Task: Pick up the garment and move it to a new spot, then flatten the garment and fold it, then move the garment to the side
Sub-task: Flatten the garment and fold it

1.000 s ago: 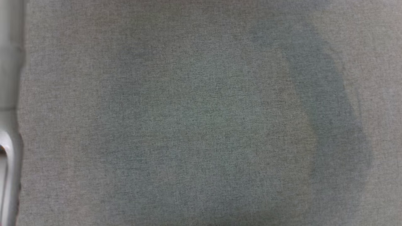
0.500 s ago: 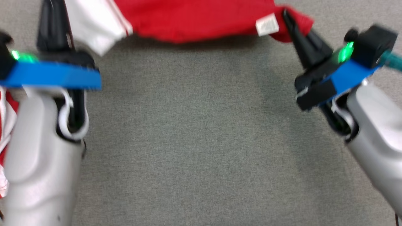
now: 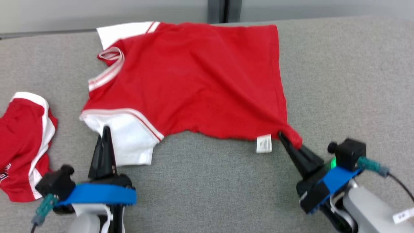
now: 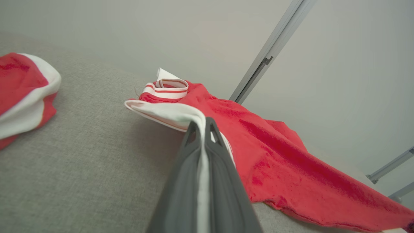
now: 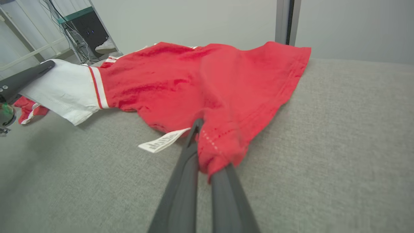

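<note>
- Grey cloth covers the desk [image 3: 339, 81], which runs back to a pale wall [image 3: 97, 13].
- The red T-shirt [image 3: 194, 81] lies spread over the far middle of the desk, its collar toward the robot's left.
- The left claw [image 3: 105, 131] is pressed together on the near white sleeve [image 3: 132, 142].
- The right claw [image 3: 282, 137] pinches the shirt's near red hem corner, just beside the white care label [image 3: 264, 143].
- A second red-and-white garment [image 3: 22, 142] lies crumpled at the left, apart from the shirt.
</note>
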